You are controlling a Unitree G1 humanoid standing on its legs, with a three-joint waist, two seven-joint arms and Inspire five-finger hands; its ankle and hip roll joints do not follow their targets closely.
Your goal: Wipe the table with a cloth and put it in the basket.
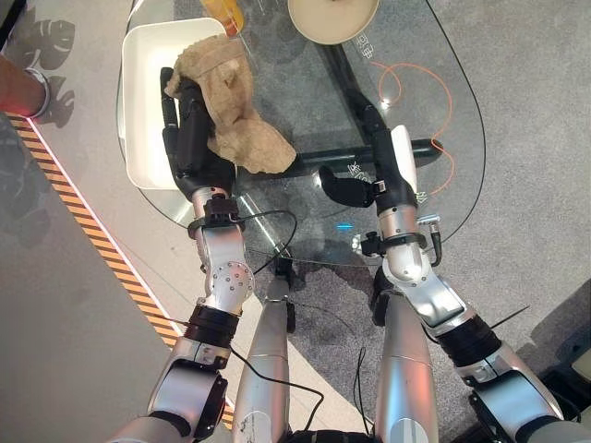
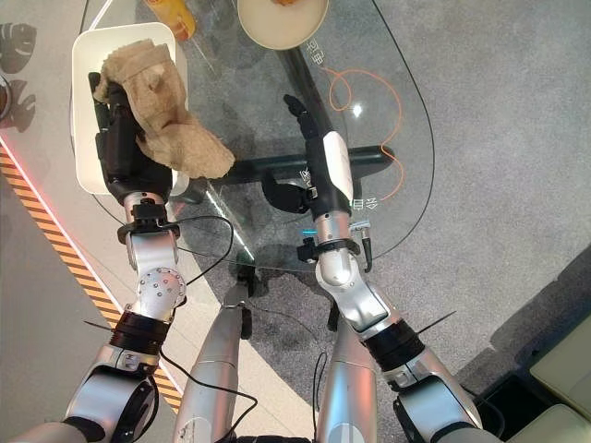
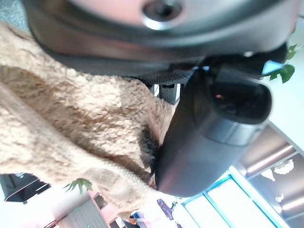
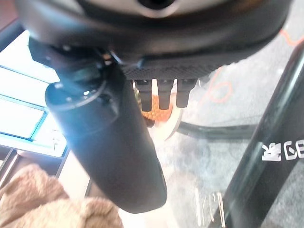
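you had the left hand point(image 1: 189, 129) curled on the cloth point(image 1: 231, 101), draped half over the white basket point(image 1: 138, 101) so it could drop in | right hand point(image 1: 383, 161) just beside basket, fingers straight, empty, held above the glass counter point(image 1: 443, 120)

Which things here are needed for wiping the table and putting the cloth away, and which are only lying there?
Needed: cloth, held in left hand; white basket; glass table.

Lying about: beige bowl, orange cord, orange object. Right hand idle.
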